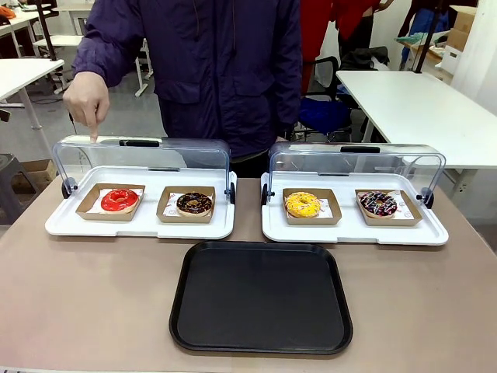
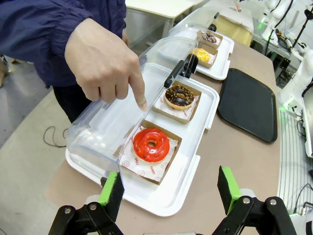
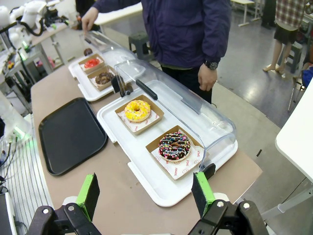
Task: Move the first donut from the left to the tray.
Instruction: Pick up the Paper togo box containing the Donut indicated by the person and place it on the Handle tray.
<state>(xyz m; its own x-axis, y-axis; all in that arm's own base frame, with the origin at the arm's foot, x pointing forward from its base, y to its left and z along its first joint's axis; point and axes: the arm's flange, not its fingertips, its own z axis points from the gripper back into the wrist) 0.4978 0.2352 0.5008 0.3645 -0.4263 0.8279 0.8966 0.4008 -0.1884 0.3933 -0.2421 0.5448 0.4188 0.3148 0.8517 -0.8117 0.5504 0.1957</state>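
Note:
The red-glazed donut (image 1: 119, 200) (image 2: 151, 145) (image 3: 91, 63) sits in its brown cardboard holder at the left end of the left white tray, under an opened clear lid. A person's hand (image 1: 88, 99) (image 2: 106, 65) points a finger down at the lid just above it. The black tray (image 1: 262, 298) (image 2: 248, 104) (image 3: 71, 133) lies bare at the table's front middle. My left gripper (image 2: 171, 193) hovers open, short of the white tray's near edge, facing the donut. Off the front edge of the table my right gripper (image 3: 146, 192) stands open, nothing between its fingers.
A chocolate donut (image 1: 194, 203) shares the left white tray (image 1: 66, 225). The right white tray (image 1: 349, 231) holds a yellow donut (image 1: 303, 204) and a sprinkled chocolate donut (image 1: 378, 203), its lid open too. The person stands behind both trays.

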